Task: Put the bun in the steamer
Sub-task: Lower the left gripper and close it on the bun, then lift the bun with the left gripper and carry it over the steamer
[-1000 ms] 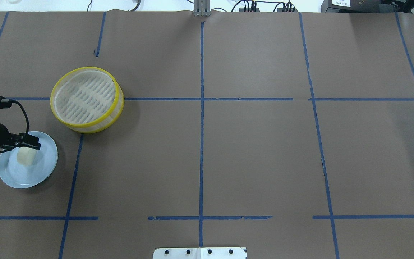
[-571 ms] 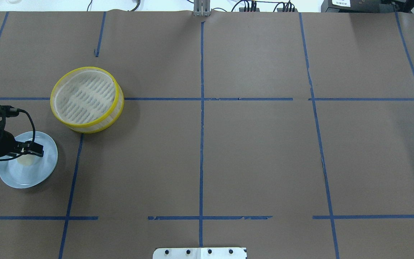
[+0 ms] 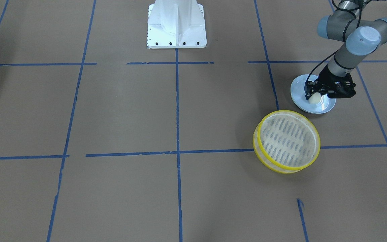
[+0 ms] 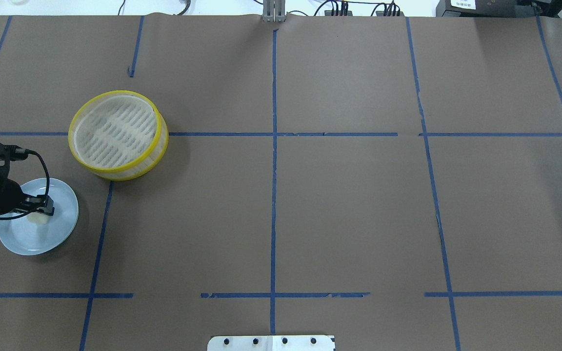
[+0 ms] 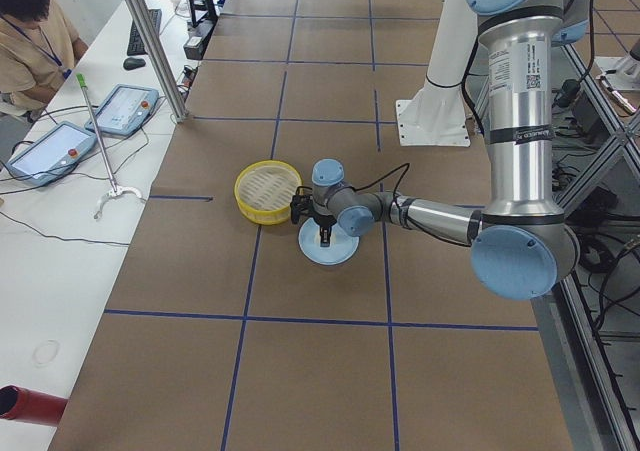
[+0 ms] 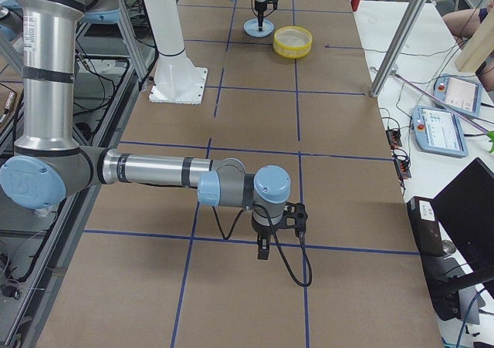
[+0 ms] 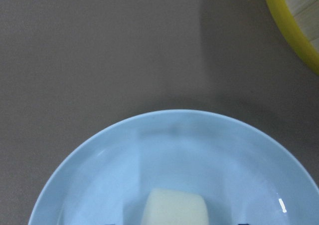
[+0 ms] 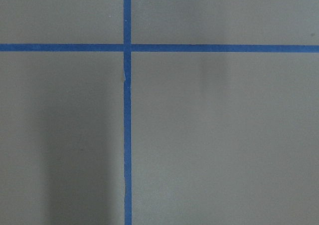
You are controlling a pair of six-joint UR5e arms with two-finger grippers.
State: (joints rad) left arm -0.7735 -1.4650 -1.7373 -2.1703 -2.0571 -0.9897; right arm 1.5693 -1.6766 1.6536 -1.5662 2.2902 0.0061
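Observation:
The cream-white bun (image 4: 37, 218) lies on a pale blue plate (image 4: 32, 241) at the table's left. My left gripper (image 4: 42, 211) is low over the plate, open, with its fingers on either side of the bun. In the left wrist view the bun (image 7: 176, 207) sits at the bottom edge on the plate (image 7: 99, 185). From the front, the gripper (image 3: 314, 94) covers the top of the bun (image 3: 313, 99). The yellow-rimmed steamer (image 4: 117, 134) stands empty just beyond the plate. My right gripper (image 6: 262, 251) hangs far off over bare table; I cannot tell if it is open or shut.
Brown paper with blue tape lines (image 4: 273, 170) covers the table. The robot's white base (image 3: 176, 23) is at the near middle. The steamer's rim (image 7: 294, 20) shows at the top right of the left wrist view. An operator (image 5: 30, 31) sits at the far side with tablets.
My left gripper has come down onto the plate and now straddles the bun, hiding most of it from overhead. Steamer and plate have not moved.

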